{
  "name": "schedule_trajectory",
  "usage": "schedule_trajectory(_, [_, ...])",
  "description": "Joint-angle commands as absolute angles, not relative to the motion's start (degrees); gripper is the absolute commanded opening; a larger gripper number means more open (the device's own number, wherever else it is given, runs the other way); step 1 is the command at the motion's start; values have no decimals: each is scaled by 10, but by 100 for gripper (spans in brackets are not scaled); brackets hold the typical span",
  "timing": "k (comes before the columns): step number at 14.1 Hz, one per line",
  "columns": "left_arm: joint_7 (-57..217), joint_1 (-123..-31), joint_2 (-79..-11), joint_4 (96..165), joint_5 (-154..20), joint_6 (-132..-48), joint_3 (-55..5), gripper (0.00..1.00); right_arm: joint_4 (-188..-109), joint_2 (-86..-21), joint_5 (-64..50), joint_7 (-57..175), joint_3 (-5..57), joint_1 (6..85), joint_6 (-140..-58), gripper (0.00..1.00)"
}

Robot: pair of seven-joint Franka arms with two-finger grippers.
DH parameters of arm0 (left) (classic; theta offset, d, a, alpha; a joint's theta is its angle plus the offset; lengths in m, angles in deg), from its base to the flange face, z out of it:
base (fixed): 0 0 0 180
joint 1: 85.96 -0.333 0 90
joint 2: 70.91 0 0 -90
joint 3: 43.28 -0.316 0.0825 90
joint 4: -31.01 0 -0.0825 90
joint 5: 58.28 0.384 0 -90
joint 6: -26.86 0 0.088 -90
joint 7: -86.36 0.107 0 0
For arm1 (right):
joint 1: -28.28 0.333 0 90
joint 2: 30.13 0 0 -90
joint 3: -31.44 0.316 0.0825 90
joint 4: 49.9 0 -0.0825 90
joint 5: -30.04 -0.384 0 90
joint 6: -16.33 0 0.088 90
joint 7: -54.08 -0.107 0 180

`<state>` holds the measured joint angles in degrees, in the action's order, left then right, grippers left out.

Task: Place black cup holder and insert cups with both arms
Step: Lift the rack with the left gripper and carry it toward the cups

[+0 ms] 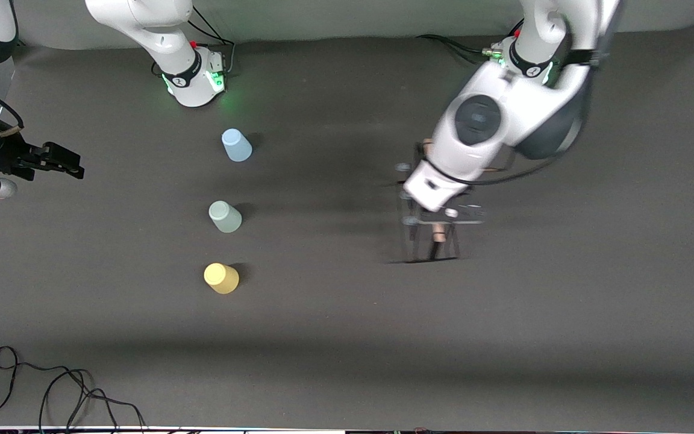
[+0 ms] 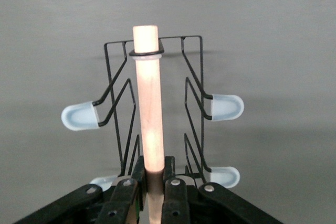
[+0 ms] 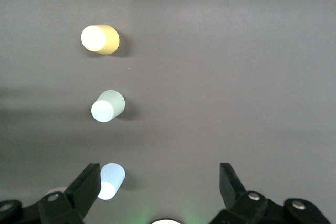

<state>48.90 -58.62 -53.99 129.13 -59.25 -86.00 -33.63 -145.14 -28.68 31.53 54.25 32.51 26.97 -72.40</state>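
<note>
My left gripper (image 1: 437, 211) is shut on the wooden rod handle (image 2: 149, 114) of the black cup holder (image 1: 431, 248), over the table toward the left arm's end. In the left wrist view the left gripper (image 2: 155, 174) clamps the rod, with the holder's black wire frame (image 2: 194, 93) and pale blue prong tips (image 2: 226, 107) around it. I cannot tell whether the holder touches the table. The light blue cup (image 1: 237, 145), mint green cup (image 1: 225, 216) and yellow cup (image 1: 221, 278) stand upside down in a row toward the right arm's end. My right gripper (image 1: 64, 164) waits open and empty, high up, as the right wrist view (image 3: 160, 174) shows.
The right wrist view shows the yellow cup (image 3: 100, 39), mint green cup (image 3: 107, 106) and light blue cup (image 3: 111, 181) on the dark mat. A loose black cable (image 1: 64, 386) lies near the table's front edge at the right arm's end.
</note>
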Motion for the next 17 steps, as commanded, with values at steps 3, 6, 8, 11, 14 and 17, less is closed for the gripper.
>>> schedule_trajectory(3, [372, -478, -435, 1168, -586, -874, -342, 0, -1451, -282, 320, 554, 323, 270, -720, 100])
schedule_trajectory(6, [349, -448, -404, 1150, -592, -875, -341, 0, -1451, -281, 320, 555, 323, 270, -719, 100])
schedule_trajectory(8, [326, -433, -379, 1126, -596, -888, -341, 0, -1451, -281, 320, 555, 323, 270, -718, 100])
schedule_trajectory(11, [296, -428, -342, 1100, -595, -921, -341, 0, -1451, -281, 319, 554, 323, 270, -719, 100])
schedule_trajectory(14, [306, -412, -333, 1100, -589, -928, -341, 0, -1451, -281, 319, 554, 323, 270, -718, 100])
schedule_trajectory(17, [328, -412, -331, 1100, -586, -929, -341, 0, -1451, -281, 319, 544, 324, 270, -718, 100])
